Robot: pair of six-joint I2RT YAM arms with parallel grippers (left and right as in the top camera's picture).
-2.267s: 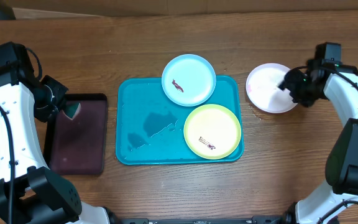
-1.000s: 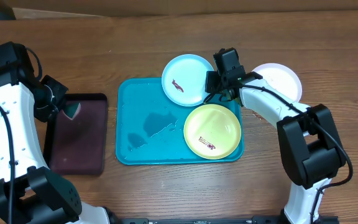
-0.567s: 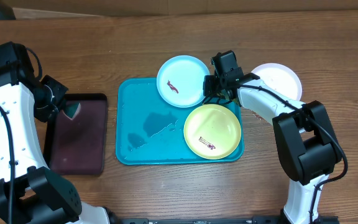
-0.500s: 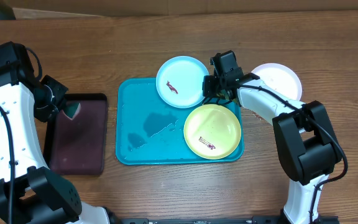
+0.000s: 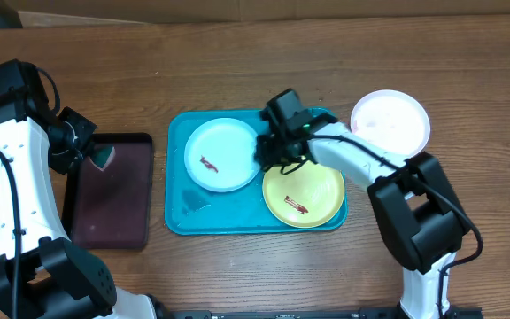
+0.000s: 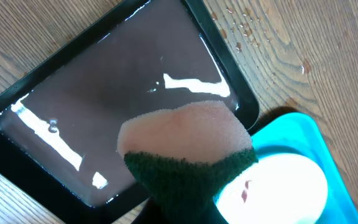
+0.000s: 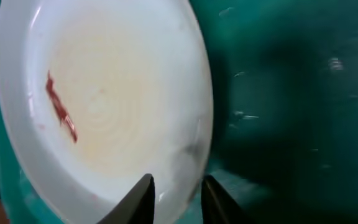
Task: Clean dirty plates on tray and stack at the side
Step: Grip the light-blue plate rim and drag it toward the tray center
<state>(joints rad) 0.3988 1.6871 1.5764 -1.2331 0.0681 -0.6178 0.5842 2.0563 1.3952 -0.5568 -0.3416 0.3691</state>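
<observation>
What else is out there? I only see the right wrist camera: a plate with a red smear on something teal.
Observer: A yellow-green plate lies on the same teal tray, beside your pale blue plate.
Operator: Is there a clean one?
Observer: A white plate sits off the tray, on the table to its right; I see no smear on it.
Operator: Where's the sponge?
Observer: The left gripper holds the sponge above a dark tray, left of the teal one.
</observation>
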